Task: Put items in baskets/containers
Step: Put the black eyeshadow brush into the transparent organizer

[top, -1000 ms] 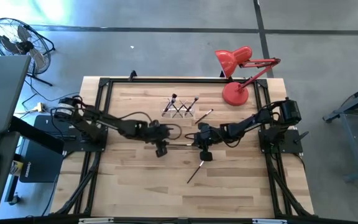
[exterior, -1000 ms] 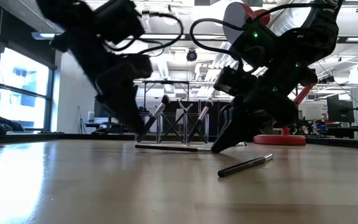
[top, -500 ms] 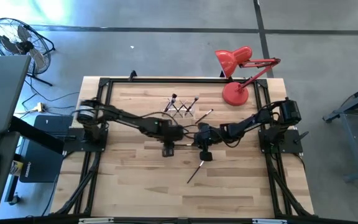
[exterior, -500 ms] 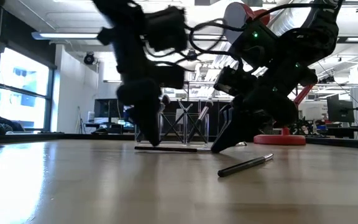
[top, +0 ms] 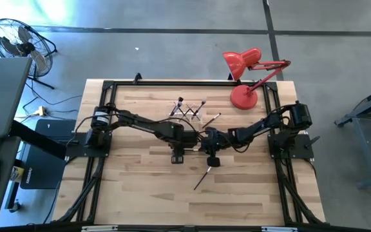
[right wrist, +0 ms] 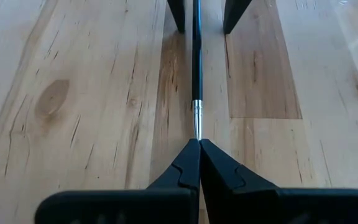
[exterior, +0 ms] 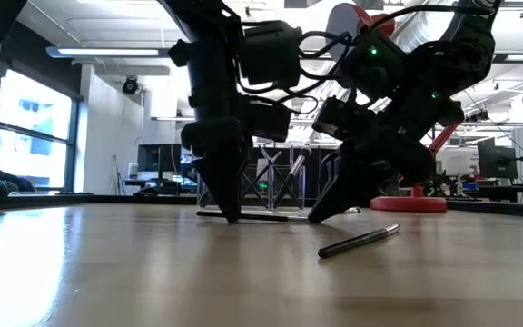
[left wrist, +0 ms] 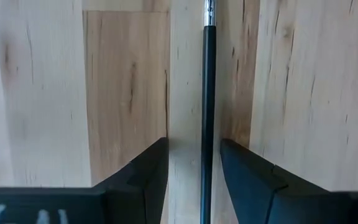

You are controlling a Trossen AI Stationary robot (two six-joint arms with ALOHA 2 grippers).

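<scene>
On the tabletop, just in front of the clear holder, one brush lies flat with a claw at each end. The left claw stands tip-down over the dark handle, its fingers spread to either side of the shaft with a gap on both sides, so it is released and not gripping. The right claw is clenched tight, its tips meeting at the brush's silvery ferrule end; whether they pinch the brush cannot be told. The holder carries several brushes leaning crosswise. A second brush lies loose on the tabletop, on the side of both claws away from the holder. Another brush lies just beside the holder, toward the red lamp.
</scene>
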